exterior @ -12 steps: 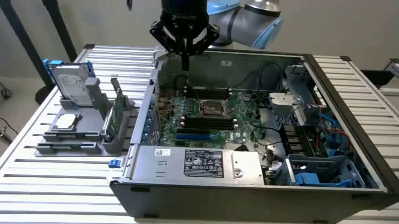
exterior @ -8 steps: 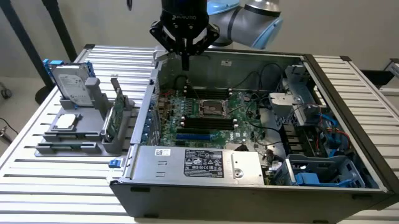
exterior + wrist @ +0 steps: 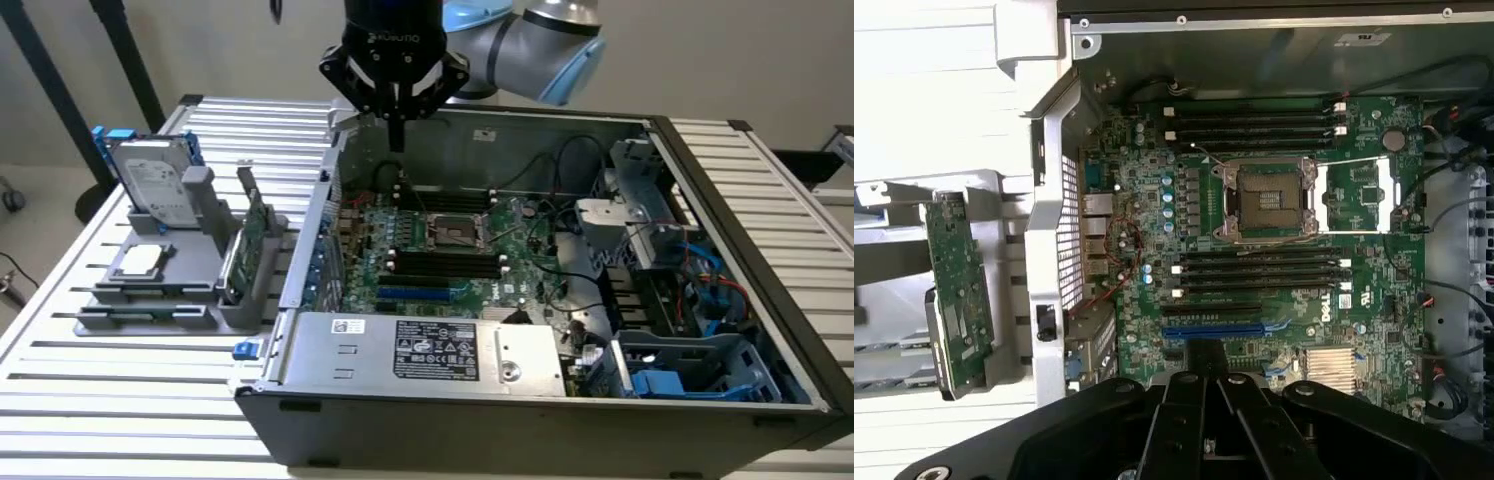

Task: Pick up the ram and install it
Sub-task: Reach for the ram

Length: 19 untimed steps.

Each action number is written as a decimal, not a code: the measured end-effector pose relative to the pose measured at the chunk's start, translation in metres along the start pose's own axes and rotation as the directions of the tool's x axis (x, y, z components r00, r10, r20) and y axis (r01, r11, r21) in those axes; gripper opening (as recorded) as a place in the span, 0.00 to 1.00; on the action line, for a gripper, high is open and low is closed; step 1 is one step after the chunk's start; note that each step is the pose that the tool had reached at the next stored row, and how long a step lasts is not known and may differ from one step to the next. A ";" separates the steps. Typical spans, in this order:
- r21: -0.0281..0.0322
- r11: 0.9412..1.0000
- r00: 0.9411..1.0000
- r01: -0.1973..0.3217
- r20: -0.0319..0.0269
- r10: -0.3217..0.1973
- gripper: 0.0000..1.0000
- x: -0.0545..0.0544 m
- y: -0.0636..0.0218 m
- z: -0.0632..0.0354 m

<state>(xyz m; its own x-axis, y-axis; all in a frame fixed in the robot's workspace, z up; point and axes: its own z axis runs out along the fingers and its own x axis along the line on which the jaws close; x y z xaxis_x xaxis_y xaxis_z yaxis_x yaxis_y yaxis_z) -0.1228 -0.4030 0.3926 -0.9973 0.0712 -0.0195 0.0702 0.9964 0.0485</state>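
My gripper (image 3: pixel 396 140) hangs clenched over the open computer case (image 3: pixel 534 135). Its two black fingers (image 3: pixel 395 118) are pressed together and point straight down, with nothing between them. The grey-and-blue arm (image 3: pixel 541 40) reaches in from one o'clock in the exterior view.

At six o'clock from the fingertips in that view lies the green motherboard (image 3: pixel 527 225). Its metal-framed CPU socket (image 3: pixel 457 232) sits at the centre, with a bank of four black memory slots (image 3: pixel 447 263) just beyond it. In the wrist view the closed tips (image 3: pixel 1205 352) sit over a blue expansion slot (image 3: pixel 1219 330), with the slot bank just past it and the socket beyond that. No stick is seated in any of the slots.

A labelled silver power supply (image 3: pixel 427 350) fills the case's near corner.

I cannot say for sure where the ram is. At eight o'clock from the gripper, outside the case wall, a long green circuit board (image 3: pixel 235 262) stands on edge in a grey fixture (image 3: pixel 147 320), well apart from the fingers. I cannot tell whether it is the ram or an expansion card.

At nine o'clock a silver hard drive (image 3: pixel 154 185) leans upright in the same fixture, all on a slatted metal table (image 3: pixel 107 400).
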 end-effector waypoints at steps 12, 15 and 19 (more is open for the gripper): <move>0.000 1.000 1.000 0.000 0.000 0.000 0.11 0.046 -0.0203 -0.0004; 0.000 1.000 1.000 0.000 0.000 0.000 0.11 0.060 -0.0215 0.0005; 0.001 1.000 1.000 0.000 0.000 0.000 0.11 0.078 -0.0229 0.0020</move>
<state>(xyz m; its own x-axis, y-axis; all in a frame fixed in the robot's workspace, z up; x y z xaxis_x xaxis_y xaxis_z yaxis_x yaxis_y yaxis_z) -0.2026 -0.4202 0.3880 -0.9973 0.0712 -0.0198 0.0702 0.9964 0.0474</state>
